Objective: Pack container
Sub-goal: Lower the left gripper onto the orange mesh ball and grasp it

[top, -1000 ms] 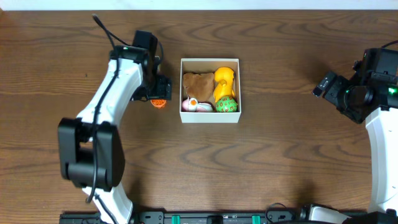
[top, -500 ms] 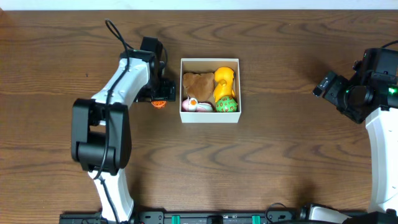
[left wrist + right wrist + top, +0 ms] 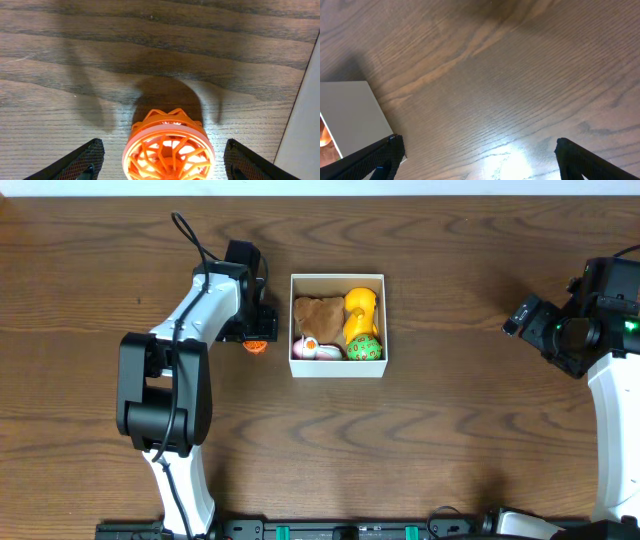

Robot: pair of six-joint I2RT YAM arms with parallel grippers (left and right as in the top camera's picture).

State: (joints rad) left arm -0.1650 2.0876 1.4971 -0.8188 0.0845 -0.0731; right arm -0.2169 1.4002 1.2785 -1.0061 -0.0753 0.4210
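The container [image 3: 337,370] is a square white box with a brown inside, at the table's middle. It holds a brown toy [image 3: 319,314], a yellow toy [image 3: 360,311], a green ball [image 3: 365,348] and a pink and white toy [image 3: 309,347]. An orange lattice ball [image 3: 256,346] [image 3: 169,147] lies on the table just left of the box. My left gripper [image 3: 255,337] [image 3: 162,162] is open over it, one finger on each side, not touching. The box wall shows at the right edge of the left wrist view [image 3: 307,115]. My right gripper [image 3: 520,315] [image 3: 477,160] is open and empty, far to the right.
The wooden table [image 3: 440,430] surrounds the box. The box's corner shows at the left of the right wrist view [image 3: 350,115]. The left arm's base [image 3: 234,529] stands at the front left and the right arm [image 3: 610,390] along the right edge.
The left arm swung its elbow and base link to the right, while its gripper stayed over the orange ball. The right arm has not moved.
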